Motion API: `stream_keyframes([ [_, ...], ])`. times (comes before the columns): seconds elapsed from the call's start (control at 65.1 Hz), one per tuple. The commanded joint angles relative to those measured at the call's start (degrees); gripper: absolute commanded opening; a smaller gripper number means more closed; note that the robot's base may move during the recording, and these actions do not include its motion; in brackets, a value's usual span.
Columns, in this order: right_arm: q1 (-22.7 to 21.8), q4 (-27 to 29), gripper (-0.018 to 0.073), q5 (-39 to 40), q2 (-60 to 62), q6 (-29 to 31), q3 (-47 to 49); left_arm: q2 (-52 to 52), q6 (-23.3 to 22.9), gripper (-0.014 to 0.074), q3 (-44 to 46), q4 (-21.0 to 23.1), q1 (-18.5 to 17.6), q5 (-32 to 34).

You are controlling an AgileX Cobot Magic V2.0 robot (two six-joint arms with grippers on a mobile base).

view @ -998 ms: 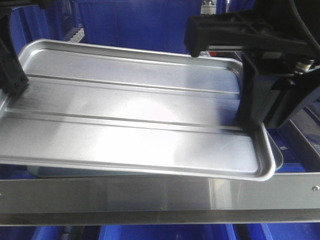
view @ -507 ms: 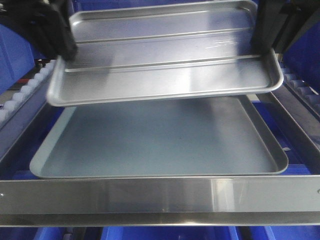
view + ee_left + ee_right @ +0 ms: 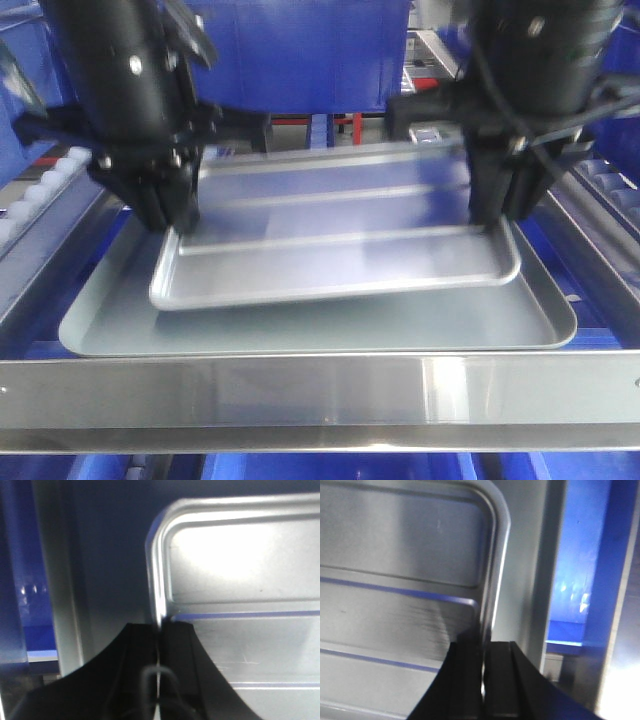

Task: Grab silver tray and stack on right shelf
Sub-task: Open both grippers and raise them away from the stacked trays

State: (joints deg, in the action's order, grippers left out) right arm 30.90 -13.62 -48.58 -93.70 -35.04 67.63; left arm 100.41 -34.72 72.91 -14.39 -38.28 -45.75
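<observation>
The silver tray (image 3: 340,235), shiny with two raised ribs, sits low over the larger dull grey tray (image 3: 320,325) on the shelf straight ahead. The shelf's wide steel front bar (image 3: 320,390) crosses the bottom of the front view. My left gripper (image 3: 172,222) is shut on the silver tray's left rim; the wrist view shows the rim (image 3: 159,570) pinched between the black fingers (image 3: 177,650). My right gripper (image 3: 497,215) is shut on the tray's right rim (image 3: 495,555), held between its fingers (image 3: 502,670). The silver tray's front edge looks to rest on or just above the grey tray.
Roller rails run along both sides of the shelf (image 3: 50,180) (image 3: 610,180). Blue bins (image 3: 300,60) stand behind and below the rack. The grey tray's wall (image 3: 65,580) lies close beside the left gripper, and a blue bin (image 3: 580,580) lies right of the right gripper.
Both grippers have carried the silver tray away from the camera and down, from high above the grey tray to low over it, inside its rim.
</observation>
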Motion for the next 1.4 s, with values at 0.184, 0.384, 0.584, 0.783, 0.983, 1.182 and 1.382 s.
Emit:
stream_keyframes([
  [0.184, -0.6, -3.0, 0.0082, 3.5, 0.0, 1.0, 2.2, -0.5, 3.7, -0.0092, 1.6, -3.2, 0.3, 0.6],
  [0.384, -0.6, -3.0, 0.034, 3.5, 0.1, 1.0, 2.2, -0.5, 3.9, 0.0194, 1.6, -2.3, 0.8, 1.3],
  [0.584, -0.6, -3.0, 0.0526, 3.4, 0.1, 1.0, 2.2, -0.5, 3.9, 0.0463, 1.6, -2.3, 0.8, 1.2],
  [0.783, -0.6, -3.0, 0.0523, 1.6, 1.2, 1.3, 3.0, -0.7, 4.4, 0.0465, 4.6, -2.2, 0.7, -4.4],
  [0.983, -0.6, -3.0, 0.0305, -0.8, 6.6, 4.2, 5.0, -7.4, 8.7, 0.0384, 5.3, -1.7, 0.7, -6.7],
  [1.182, -0.6, -3.0, 0.0064, -1.4, 12.2, 6.9, 4.5, -18.9, 10.8, 0.0113, -1.7, -3.3, 0.7, -0.1],
  [1.382, -0.6, -3.1, 0.0056, 2.8, 17.6, 9.4, -1.0, -31.3, 10.8, -0.0081, -17.7, -4.1, 0.7, 13.0],
])
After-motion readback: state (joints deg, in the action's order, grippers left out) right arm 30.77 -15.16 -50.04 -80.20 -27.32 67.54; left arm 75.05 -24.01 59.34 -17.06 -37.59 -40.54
